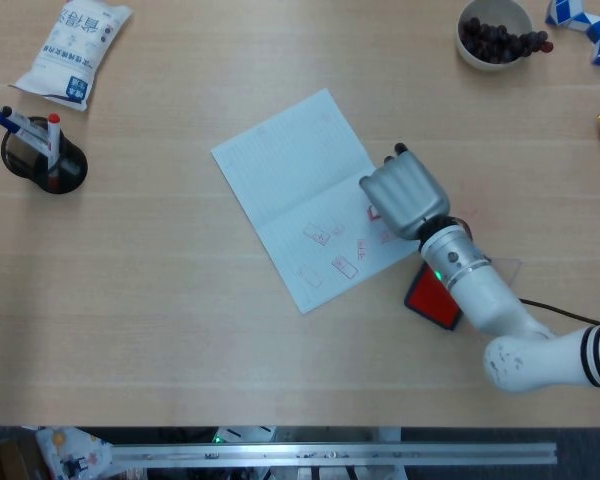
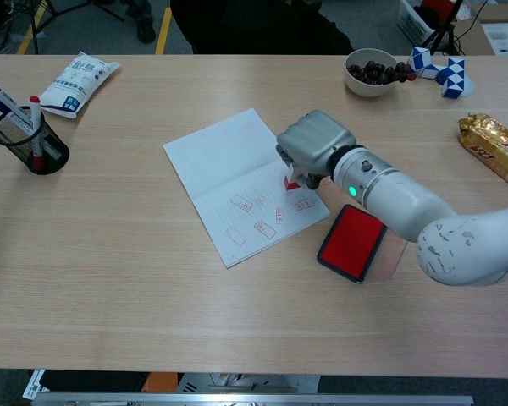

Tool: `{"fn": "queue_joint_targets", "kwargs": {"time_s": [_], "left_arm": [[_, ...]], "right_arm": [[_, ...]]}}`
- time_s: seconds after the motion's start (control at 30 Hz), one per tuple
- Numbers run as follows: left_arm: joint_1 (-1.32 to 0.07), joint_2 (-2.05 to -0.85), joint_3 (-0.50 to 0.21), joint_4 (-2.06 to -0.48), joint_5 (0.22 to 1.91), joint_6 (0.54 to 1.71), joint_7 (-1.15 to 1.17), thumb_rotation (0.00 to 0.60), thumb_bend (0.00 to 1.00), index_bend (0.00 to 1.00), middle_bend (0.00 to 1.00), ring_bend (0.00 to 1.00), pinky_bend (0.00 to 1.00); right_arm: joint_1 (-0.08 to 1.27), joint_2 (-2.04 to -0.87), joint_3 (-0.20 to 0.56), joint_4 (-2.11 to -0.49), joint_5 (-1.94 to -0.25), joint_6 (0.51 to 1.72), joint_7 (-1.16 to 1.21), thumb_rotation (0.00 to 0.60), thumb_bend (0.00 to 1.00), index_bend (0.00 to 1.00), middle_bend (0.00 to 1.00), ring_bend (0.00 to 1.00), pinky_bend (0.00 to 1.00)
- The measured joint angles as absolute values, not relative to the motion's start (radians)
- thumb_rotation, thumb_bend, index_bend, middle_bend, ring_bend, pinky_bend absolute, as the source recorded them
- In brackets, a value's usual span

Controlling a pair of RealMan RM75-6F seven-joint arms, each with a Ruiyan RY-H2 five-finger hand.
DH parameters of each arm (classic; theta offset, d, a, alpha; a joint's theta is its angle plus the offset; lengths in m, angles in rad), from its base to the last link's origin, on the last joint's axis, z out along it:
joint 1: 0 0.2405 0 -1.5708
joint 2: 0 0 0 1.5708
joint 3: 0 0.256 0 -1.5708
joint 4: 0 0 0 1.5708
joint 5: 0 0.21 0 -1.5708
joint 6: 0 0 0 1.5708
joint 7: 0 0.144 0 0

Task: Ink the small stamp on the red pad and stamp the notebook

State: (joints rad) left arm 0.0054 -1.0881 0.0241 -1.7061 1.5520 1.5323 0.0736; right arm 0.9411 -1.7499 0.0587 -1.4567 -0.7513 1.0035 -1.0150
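Several red imprints, too small to read, mark the notebook (image 2: 229,173) where the right robot hand (image 2: 311,148) grips the small stamp (image 2: 293,181).

1. The right hand (image 2: 315,152) covers most of the small stamp (image 2: 293,181); only its red base and part of its white body show beneath the hand, in the chest view.
2. Whether that base touches the notebook (image 1: 298,190) cannot be told.
3. The forearm behind the hand hides part of the red pad (image 1: 433,297) in the head view.
4. The stamped marks (image 2: 261,213) left of the hand are too small to read.
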Motion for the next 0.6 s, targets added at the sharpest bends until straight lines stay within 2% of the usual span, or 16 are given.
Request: {"fn": "queue_joint_targets", "kwargs": {"time_s": [0.6], "left_arm": [[0.005,-1.09,0.022,-1.698,1.55,1.531,0.067,0.6,0.12,0.01,0.15,0.2,0.12]], "right_arm": [[0.954,-1.84,0.041,-1.337,-0.733,0.984,-1.048,0.6,0.53,0.88,0.65,0.48,0.3]]}}
